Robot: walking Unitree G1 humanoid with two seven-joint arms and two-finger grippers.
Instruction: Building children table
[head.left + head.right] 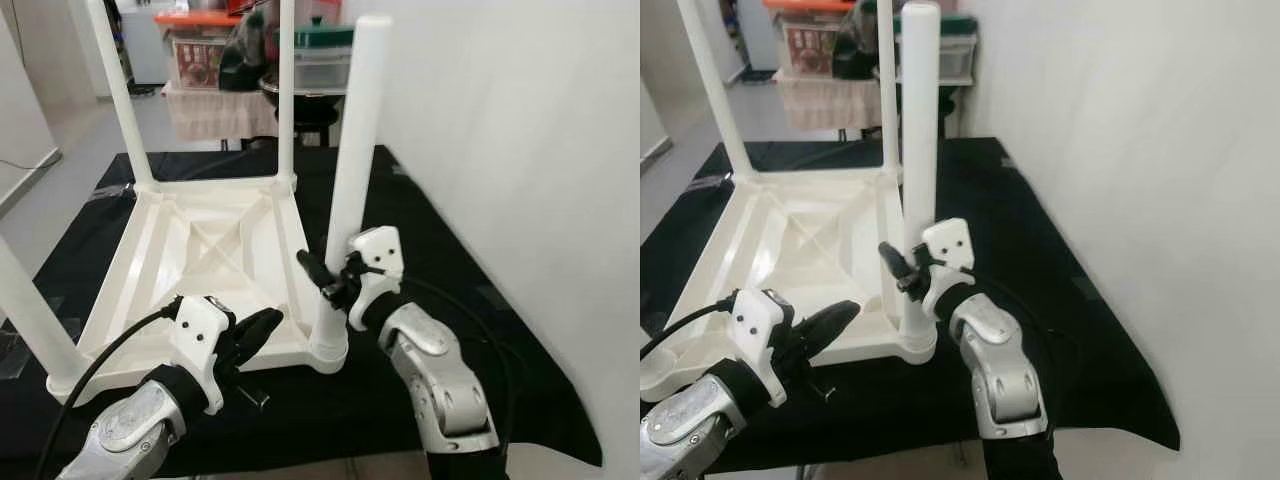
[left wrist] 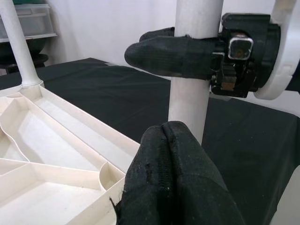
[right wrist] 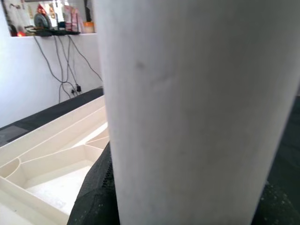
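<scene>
Upright, near table leg (image 1: 352,150) — clasped by right hand (image 1: 330,277); left hand (image 1: 255,330) seemingly clenched, empty.

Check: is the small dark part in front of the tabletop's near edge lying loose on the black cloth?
No. The small dark part is a piece of the left gripper itself, whose fingers are shut and hold nothing. The right gripper is clamped on the near-right leg, off to the side.

White plastic table (image 1: 210,250) with white legs (image 1: 355,150), plain black cloth (image 1: 440,300), silver arms with white wrists, black fingers (image 1: 258,328), pale grey wall (image 1: 520,150)
</scene>
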